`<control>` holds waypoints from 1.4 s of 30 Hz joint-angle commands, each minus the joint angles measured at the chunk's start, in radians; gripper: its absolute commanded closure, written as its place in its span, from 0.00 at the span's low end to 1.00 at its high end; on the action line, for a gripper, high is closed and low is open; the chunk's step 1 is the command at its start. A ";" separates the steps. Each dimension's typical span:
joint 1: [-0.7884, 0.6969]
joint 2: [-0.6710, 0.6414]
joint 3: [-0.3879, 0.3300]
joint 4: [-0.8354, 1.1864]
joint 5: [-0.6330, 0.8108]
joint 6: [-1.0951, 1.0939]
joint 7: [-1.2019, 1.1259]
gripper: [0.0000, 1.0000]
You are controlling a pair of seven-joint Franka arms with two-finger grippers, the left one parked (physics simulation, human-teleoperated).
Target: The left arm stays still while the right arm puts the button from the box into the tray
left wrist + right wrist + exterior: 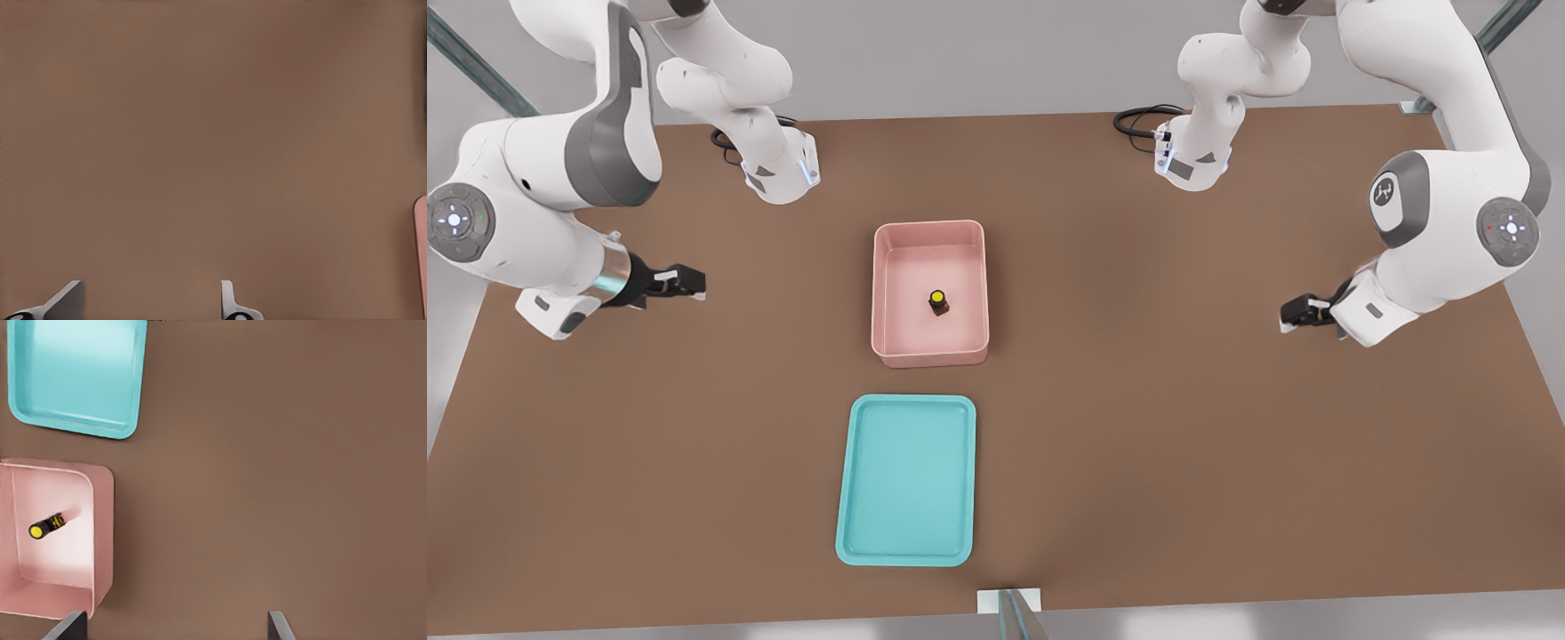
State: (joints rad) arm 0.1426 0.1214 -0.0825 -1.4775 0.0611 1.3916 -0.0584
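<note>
while gripper hovers aside, button sits in box.

Front view: I look steeply down from high opposite the arm bases, whole table in frame. Right wrist view: closer, looking down past the hand, fingers spread wide apart; shares box, button and tray with front. Left wrist view: near, mostly bare table, box edge only
</note>
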 commanded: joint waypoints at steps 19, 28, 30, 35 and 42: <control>0.416 0.086 0.047 -0.409 0.128 0.578 0.494 0.00; 0.480 0.169 0.053 -0.411 0.114 0.630 0.640 0.00; 0.494 0.182 0.055 -0.429 0.137 0.649 0.641 0.00; 0.509 0.216 0.070 -0.449 0.186 0.688 0.667 0.00; 0.554 0.259 0.073 -0.472 0.215 0.739 0.697 0.00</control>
State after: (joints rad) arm 0.6929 0.3762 -0.0098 -1.9482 0.2606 2.0919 0.4812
